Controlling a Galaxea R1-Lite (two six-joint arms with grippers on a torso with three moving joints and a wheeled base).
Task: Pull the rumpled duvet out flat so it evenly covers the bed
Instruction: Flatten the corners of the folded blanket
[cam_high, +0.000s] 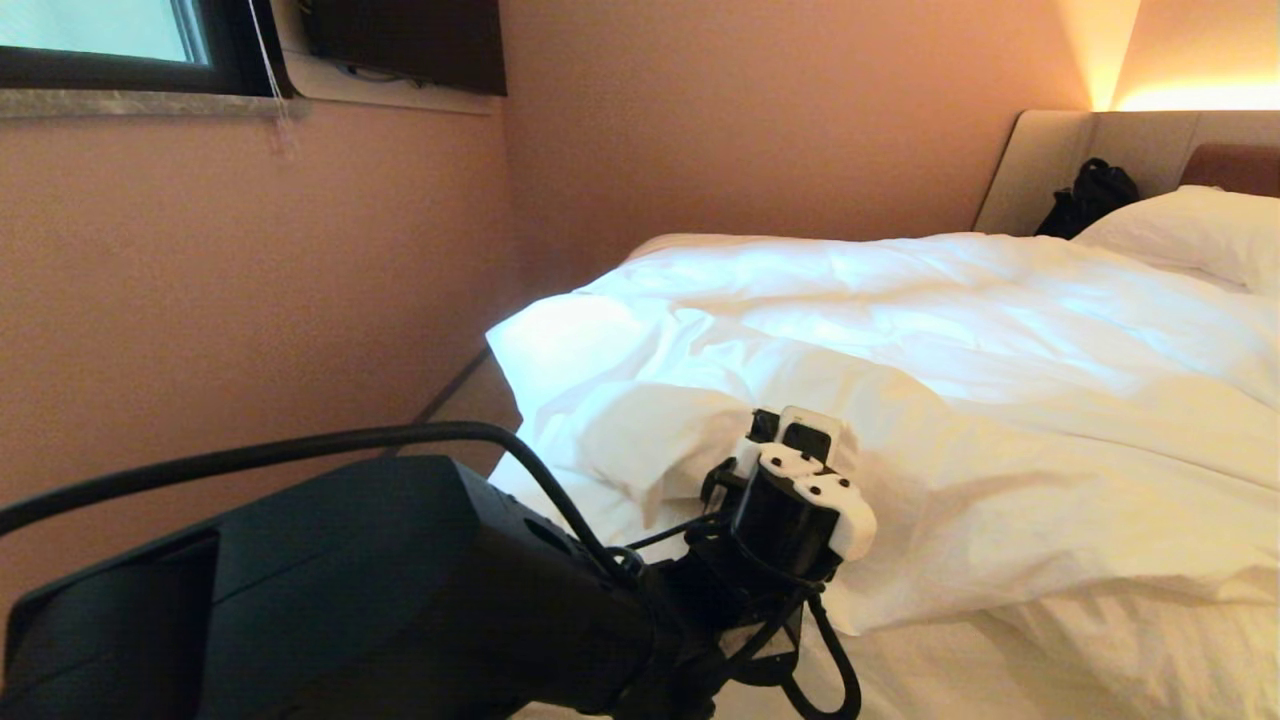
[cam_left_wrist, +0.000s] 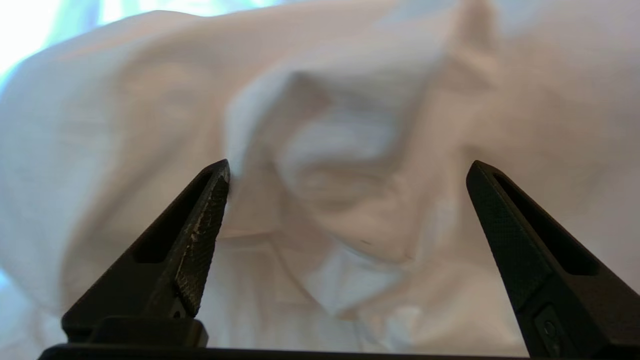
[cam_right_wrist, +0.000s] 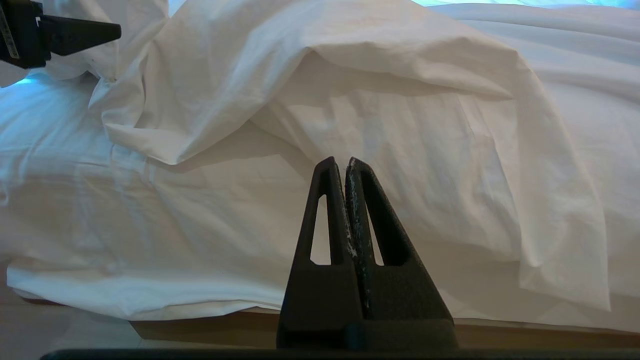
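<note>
Pink-tan walls (cam_high: 700, 120). Window (cam_high: 100, 40) high up, stone sill (cam_high: 140, 102) beneath; dark wall-mounted screen (cam_high: 405, 40) just beside the window. Warm light glow (cam_high: 1180, 70) well apart, opposite end.

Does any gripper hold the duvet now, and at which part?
Nothing is held. The left gripper is open before a fold of the duvet; the right gripper is shut on nothing.

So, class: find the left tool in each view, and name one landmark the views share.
Head view: left tool low centre, at the duvet's bunched fold.
Left wrist view: its fingers spread open, duvet close ahead.
Right wrist view: top corner.
Shared landmark: the duvet.
</note>
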